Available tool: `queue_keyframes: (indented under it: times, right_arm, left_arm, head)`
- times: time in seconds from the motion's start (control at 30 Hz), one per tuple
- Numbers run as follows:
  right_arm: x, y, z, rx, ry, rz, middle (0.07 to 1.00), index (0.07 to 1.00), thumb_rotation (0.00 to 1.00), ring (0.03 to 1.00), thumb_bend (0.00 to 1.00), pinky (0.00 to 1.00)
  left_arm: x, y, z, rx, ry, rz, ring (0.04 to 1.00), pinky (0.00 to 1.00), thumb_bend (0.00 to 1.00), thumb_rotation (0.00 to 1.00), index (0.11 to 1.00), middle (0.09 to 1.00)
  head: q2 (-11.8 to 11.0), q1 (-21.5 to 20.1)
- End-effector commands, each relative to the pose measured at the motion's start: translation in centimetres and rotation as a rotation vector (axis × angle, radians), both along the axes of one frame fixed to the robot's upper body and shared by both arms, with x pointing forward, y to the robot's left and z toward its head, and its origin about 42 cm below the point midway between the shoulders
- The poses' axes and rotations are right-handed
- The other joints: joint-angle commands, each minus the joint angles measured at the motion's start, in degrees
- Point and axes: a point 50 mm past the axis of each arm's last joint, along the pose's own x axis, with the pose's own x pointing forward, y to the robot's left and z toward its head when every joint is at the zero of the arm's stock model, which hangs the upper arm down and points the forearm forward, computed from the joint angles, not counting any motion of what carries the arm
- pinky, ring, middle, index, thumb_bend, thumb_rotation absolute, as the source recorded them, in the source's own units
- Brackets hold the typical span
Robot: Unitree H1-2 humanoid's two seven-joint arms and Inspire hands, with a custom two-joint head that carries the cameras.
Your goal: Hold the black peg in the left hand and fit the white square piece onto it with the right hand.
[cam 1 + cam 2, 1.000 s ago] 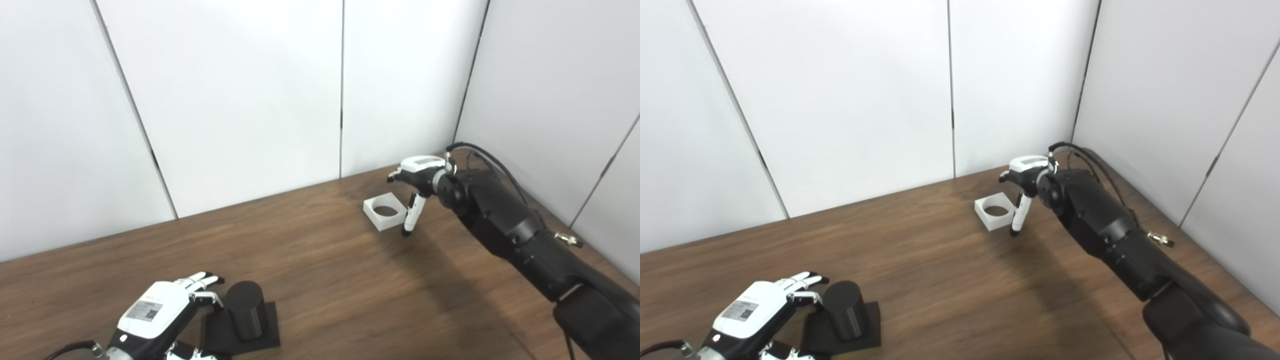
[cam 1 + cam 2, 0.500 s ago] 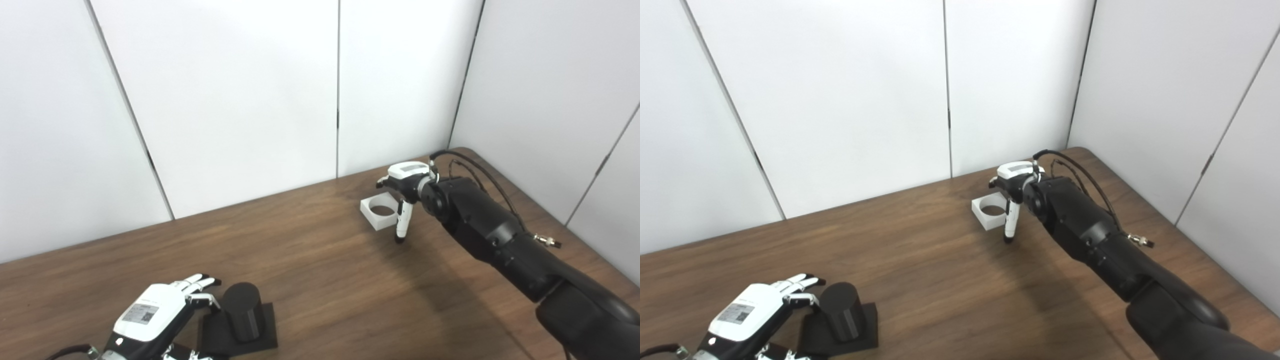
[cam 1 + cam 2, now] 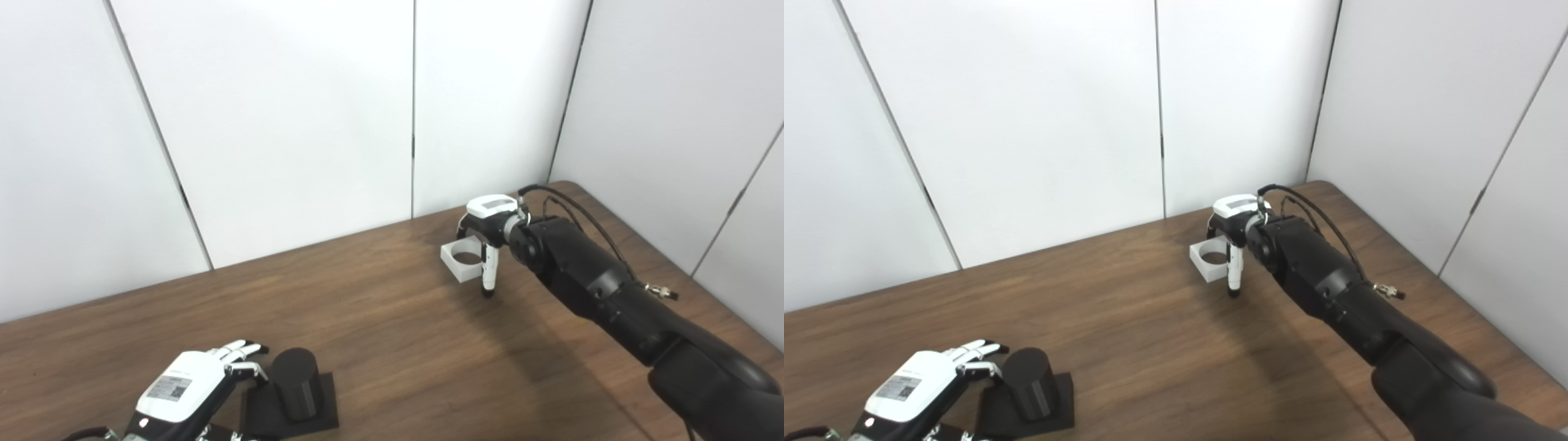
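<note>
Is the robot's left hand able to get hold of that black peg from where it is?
Probably yes. The left hand sits open right beside the black peg, fingers reaching along its far side. Nothing lies between them, and the peg stands upright on its black base.

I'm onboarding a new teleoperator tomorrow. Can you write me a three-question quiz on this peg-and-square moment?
1. True or false: the white square piece lies flat on the table, not yet lifted.
2. Multiple choice: where is the left hand? A) wrapped round the peg and lifting it; B) open beside the black peg, fingers apart; C) resting on the white piece.
3. Short answer: what does the black peg stand on?

Key
1. True. The right hand is poised over it, one finger pointing down at its near right corner; whether it touches cannot be told.
2. B.
3. A flat black square base, near the front left of the table.
</note>
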Motion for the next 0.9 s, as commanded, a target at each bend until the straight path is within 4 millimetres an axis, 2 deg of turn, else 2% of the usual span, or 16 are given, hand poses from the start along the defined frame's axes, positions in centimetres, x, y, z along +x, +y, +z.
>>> queue_keyframes:
  times: [0.0,0.13,0.17,0.27,0.6,0.87]
  right_arm:
    - [0.4,0.4,0.2,-0.002,-0.04,0.016,0.898,0.69,0.11,0.886,0.78,0.84]
    - [0.3,0.4,-0.1,-0.002,-0.043,0.022,0.881,0.637,0.1,0.88,0.75,0.84]
    - [0.3,0.3,-0.2,-0.004,-0.043,0.021,0.873,0.552,0.12,0.883,0.61,0.85]
    - [0.3,0.3,-0.3,-0.018,-0.031,0.016,0.849,0.496,0.13,0.881,0.53,0.85]
    - [0.1,-0.1,0.4,-0.014,-0.021,0.02,0.804,0.484,0.14,0.857,0.52,0.83]
    - [-0.4,0.1,1.0,0.035,-0.1,0.046,0.786,0.483,0.14,0.863,0.52,0.88]
  left_arm:
    - [-1.9,2.4,-3.0,0.184,0.107,-0.007,0.896,0.81,0.52,0.07,0.488,0.873]
    - [-1.9,2.3,-2.9,0.192,0.114,-0.003,0.897,0.81,0.52,0.07,0.489,0.874]
    - [-1.9,2.3,-2.8,0.195,0.114,-0.003,0.895,0.81,0.52,0.07,0.489,0.871]
    - [-1.9,2.3,-2.5,0.193,0.113,-0.001,0.889,0.81,0.52,0.07,0.489,0.87]
    - [-2.0,2.3,-2.4,0.186,0.103,-0.006,0.872,0.79,0.52,0.07,0.488,0.853]
    - [-2.1,2.1,-2.5,0.187,0.103,-0.009,0.87,0.79,0.52,0.07,0.488,0.854]
  head:
    - [0.05,-0.06]
    - [0.37,-0.09]
    - [0.37,-0.09]
    - [0.56,-0.01]
    - [0.84,-0.05]
    - [1.67,1.01]
